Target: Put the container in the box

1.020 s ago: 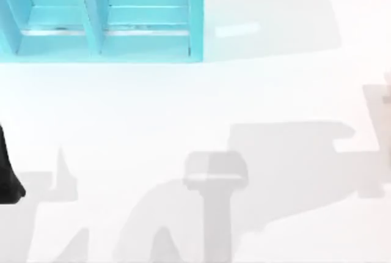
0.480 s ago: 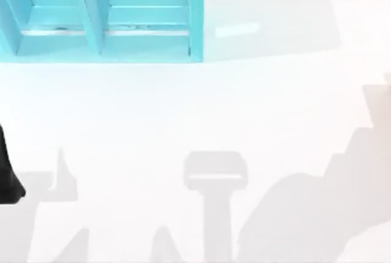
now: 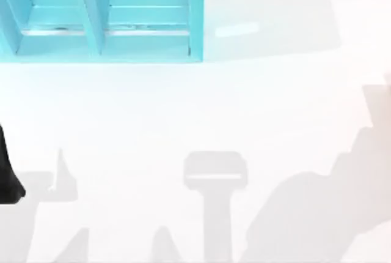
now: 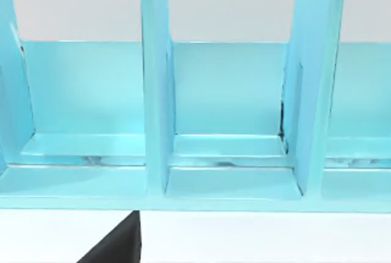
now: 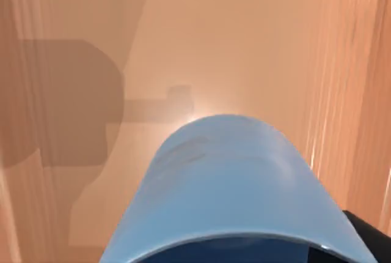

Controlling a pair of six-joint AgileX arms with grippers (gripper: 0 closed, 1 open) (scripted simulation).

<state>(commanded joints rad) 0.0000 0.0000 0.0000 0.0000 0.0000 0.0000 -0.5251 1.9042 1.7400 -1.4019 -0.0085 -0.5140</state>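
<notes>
The container (image 5: 226, 183), a small round blue tub with a darker inside, sits close up in the right wrist view. It hangs tilted over an orange-brown floor with a grained wall (image 5: 360, 61) beside it, which looks like the inside of the box. A dark finger (image 5: 368, 233) of my right gripper shows at the container's side, and the gripper appears shut on it. A black part of my left arm (image 3: 7, 174) rests at the table's left edge. A dark fingertip (image 4: 119, 244) of it faces the turquoise structure.
A large turquoise shelf-like structure (image 3: 98, 15) with upright dividers stands at the table's back left and spans the left wrist view (image 4: 156, 92). Arm shadows (image 3: 305, 214) lie over the white table's front and right.
The big arm shadow on the table has slid from the middle toward the front right. The left arm has stayed where it was.
</notes>
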